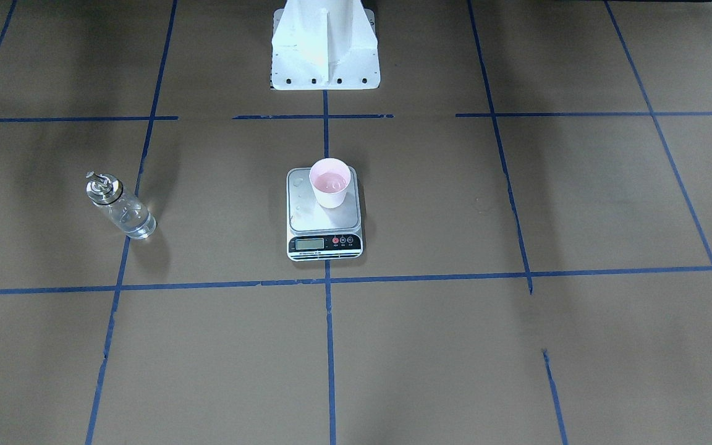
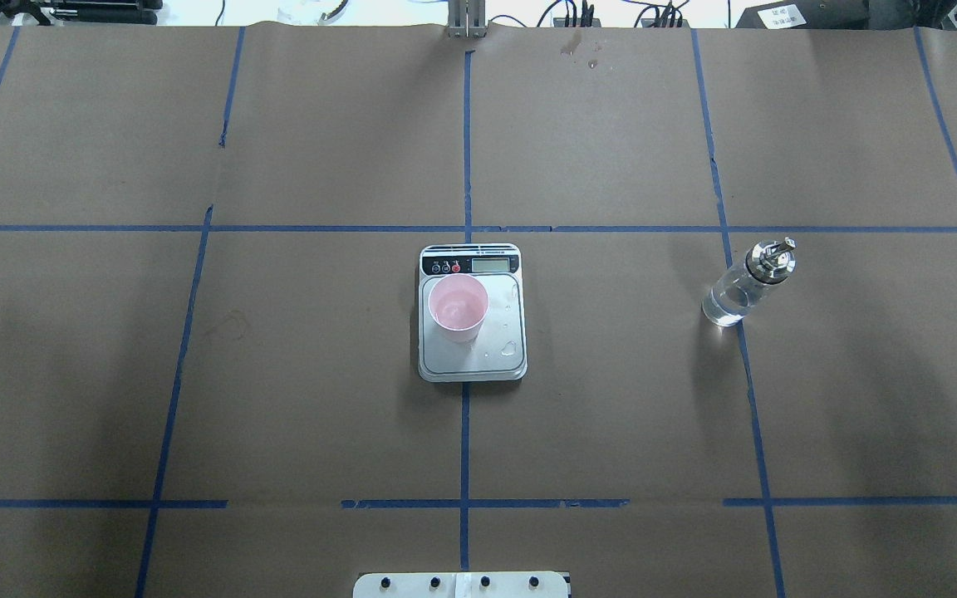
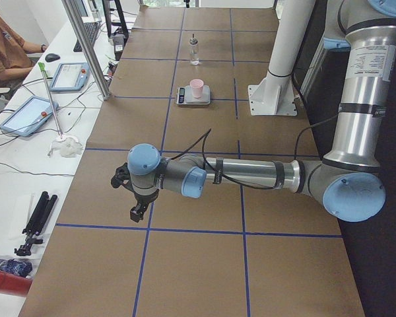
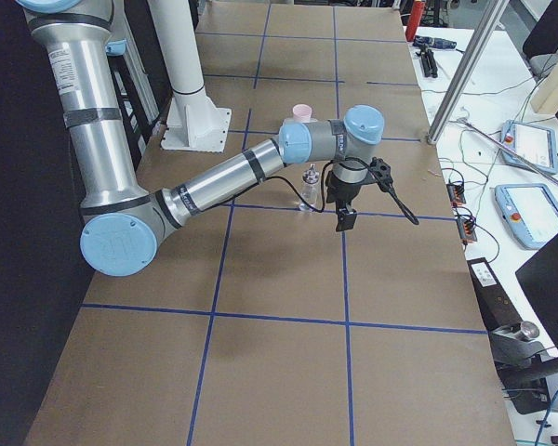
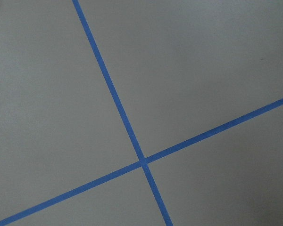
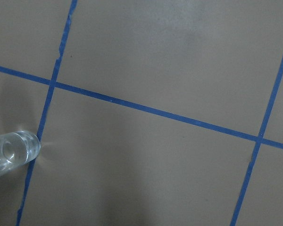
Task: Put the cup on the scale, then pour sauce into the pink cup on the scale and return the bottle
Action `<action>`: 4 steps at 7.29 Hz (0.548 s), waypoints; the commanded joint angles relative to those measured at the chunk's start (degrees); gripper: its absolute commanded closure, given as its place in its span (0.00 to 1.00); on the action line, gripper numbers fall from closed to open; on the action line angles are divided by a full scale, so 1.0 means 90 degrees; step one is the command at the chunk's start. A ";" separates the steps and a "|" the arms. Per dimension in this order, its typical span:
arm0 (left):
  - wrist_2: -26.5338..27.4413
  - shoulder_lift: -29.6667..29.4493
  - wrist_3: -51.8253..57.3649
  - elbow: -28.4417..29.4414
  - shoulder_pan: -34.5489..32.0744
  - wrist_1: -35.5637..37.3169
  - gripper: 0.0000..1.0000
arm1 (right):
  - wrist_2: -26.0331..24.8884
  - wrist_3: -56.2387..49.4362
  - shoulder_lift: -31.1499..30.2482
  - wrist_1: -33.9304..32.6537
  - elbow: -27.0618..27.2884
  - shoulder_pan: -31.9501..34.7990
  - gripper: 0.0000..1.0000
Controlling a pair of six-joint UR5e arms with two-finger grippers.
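Observation:
The pale pink cup (image 1: 330, 183) (image 2: 458, 309) stands upright on the silver platform of the scale (image 1: 306, 213) (image 2: 505, 365), toward its display end. Off to the robot's right the glass bottle (image 1: 122, 207) (image 2: 744, 282) stands alone on the table, with clear sauce (image 1: 136, 224) in its lower part; its base (image 6: 12, 153) shows in the right wrist view. My left gripper (image 3: 137, 212) hangs over bare table far from the scale. My right gripper (image 4: 344, 221) hangs high over bare table, well off to the side of the bottle (image 4: 310, 186). Both grippers are open.
Brown paper with a blue tape grid covers the table (image 2: 321, 399). The white robot base (image 1: 325, 49) stands behind the scale. A few water drops (image 2: 510, 347) lie on the platform. Beside the table a desk holds tablets (image 3: 28, 113), and a person (image 3: 3, 46) sits there.

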 commanded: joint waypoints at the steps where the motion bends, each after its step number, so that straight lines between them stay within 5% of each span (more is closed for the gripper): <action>1: 0.0124 0.0143 0.0049 0.0119 -0.0178 -0.0001 0.00 | -0.0307 -0.0016 -0.0208 0.0561 -0.0646 -0.0004 0.00; 4: 0.0457 0.0144 0.0059 0.0296 -0.0169 0.0077 0.00 | -0.0027 -0.0035 -0.0811 0.2391 -0.1884 0.0413 0.00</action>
